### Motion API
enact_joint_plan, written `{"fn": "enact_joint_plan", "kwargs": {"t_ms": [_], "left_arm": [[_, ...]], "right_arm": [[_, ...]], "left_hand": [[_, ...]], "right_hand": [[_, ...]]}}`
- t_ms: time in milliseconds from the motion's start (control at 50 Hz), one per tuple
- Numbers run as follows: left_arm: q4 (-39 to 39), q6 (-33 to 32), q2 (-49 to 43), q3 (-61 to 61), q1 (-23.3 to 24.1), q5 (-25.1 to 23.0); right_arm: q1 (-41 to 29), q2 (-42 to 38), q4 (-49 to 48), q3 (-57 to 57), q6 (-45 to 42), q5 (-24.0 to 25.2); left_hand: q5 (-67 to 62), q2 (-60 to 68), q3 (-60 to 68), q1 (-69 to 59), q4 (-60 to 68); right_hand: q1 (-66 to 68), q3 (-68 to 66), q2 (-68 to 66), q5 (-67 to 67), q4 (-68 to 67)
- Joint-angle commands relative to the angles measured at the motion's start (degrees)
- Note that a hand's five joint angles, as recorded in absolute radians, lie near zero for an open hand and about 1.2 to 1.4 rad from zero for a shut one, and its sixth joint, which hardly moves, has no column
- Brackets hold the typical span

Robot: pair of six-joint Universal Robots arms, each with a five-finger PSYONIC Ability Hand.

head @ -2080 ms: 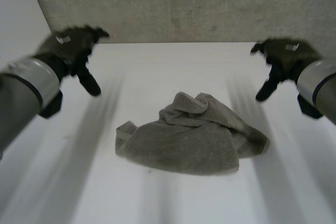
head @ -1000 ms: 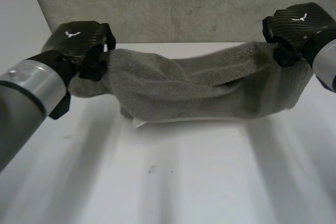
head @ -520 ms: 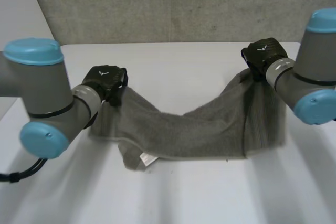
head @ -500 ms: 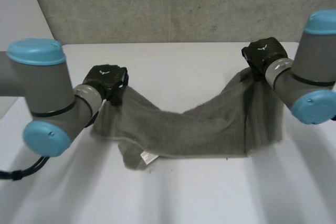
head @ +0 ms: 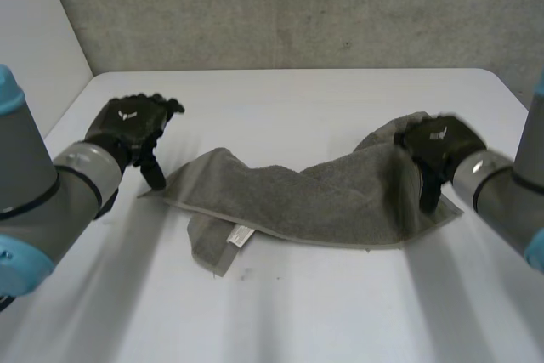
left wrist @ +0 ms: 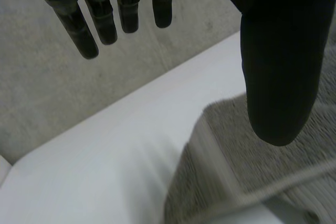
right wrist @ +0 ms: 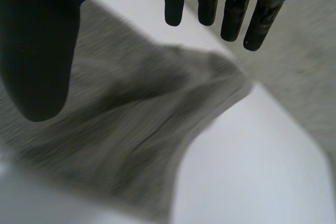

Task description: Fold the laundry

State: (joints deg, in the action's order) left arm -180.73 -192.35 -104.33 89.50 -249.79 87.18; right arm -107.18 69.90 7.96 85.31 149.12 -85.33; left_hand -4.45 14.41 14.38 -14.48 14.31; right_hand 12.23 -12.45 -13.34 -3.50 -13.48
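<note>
The left hand (head: pixel 132 125) hangs just over the white table (head: pixel 280 99), fingers (left wrist: pixel 86 30) straight and held well apart from the thumb (left wrist: pixel 278 51), with nothing in its hold. Just beside its fingertips is 1 corner of the grey towel (head: pixel 314 201), and that edge runs on under the thumb. The towel lies on the table as a rumpled band stretched between the 2 hands. A flap is tucked under near the left hand's end, showing a small white label (head: pixel 239 235). The towel's far end is bunched up under the palm of the right hand (head: pixel 438 146), whose fingers point forward, straight and spread from the thumb, gripping nothing; I cannot tell whether they touch the cloth
</note>
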Motion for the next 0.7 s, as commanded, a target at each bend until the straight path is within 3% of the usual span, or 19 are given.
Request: {"fn": "enact_joint_plan", "kwargs": {"t_ms": [20,140,400,460,480,500,520,540,700], "left_arm": [[-4.5,-0.1,-0.8,6.5,-1.4,-1.3],[-7.1,-1.8,-4.4,8.6,-3.4,-4.8],[-7.8,-6.2,-5.4,9.2,-5.6,-5.2],[-7.7,-6.2,-5.1,9.4,-5.6,-5.2],[-7.7,-6.2,-5.1,9.4,-5.6,-5.2],[-7.7,-6.2,-5.1,9.4,-5.6,-5.2],[-7.7,-6.1,-5.1,9.5,-5.6,-5.2],[-7.7,-6.1,-5.1,9.5,-5.6,-5.2],[-8.0,-6.1,-5.3,10.1,-5.4,-5.5]], "right_arm": [[1.5,-0.3,-4.4,9.2,-0.5,4.5],[3.0,-0.6,-10.2,14.4,-0.7,6.2],[4.6,-5.2,-18.6,16.2,-3.6,6.2],[4.8,-6.9,-19.3,15.6,-4.5,6.1],[4.8,-7.5,-19.9,15.2,-4.7,6.1],[4.8,-7.9,-20.8,14.9,-4.8,6.1],[4.8,-7.9,-20.8,14.9,-4.8,6.1],[4.9,-7.9,-21.7,14.5,-4.7,5.9],[5.1,-5.0,-22.4,12.4,-3.7,5.9]], "left_hand": [[-11.9,11.9,12.0,-11.9,12.0],[-11.6,11.6,11.6,-11.5,11.7],[-9.6,9.6,9.6,-9.5,9.7],[-9.7,9.8,9.8,-9.7,9.9],[-9.7,9.8,9.8,-9.7,9.9],[-9.6,9.6,9.6,-9.5,9.7],[-9.6,9.6,9.6,-9.5,9.7],[-9.6,9.6,9.6,-9.5,9.7],[-9.7,9.8,9.8,-9.7,9.9]], "right_hand": [[10.5,-10.3,-9.4,-9.2,-9.2],[14.8,-14.6,-13.7,-13.6,-13.6],[24.3,-24.0,-23.2,-23.0,-23.0],[32.3,-32.1,-31.2,-31.1,-31.1],[38.7,-38.4,-37.6,-37.4,-37.4],[55.7,-55.5,-54.6,-54.4,-54.5],[55.9,-55.7,-54.8,-54.6,-54.6],[67.6,-67.4,-66.5,-66.4,-66.4],[67.8,-67.6,-66.7,-66.5,-66.5]]}}
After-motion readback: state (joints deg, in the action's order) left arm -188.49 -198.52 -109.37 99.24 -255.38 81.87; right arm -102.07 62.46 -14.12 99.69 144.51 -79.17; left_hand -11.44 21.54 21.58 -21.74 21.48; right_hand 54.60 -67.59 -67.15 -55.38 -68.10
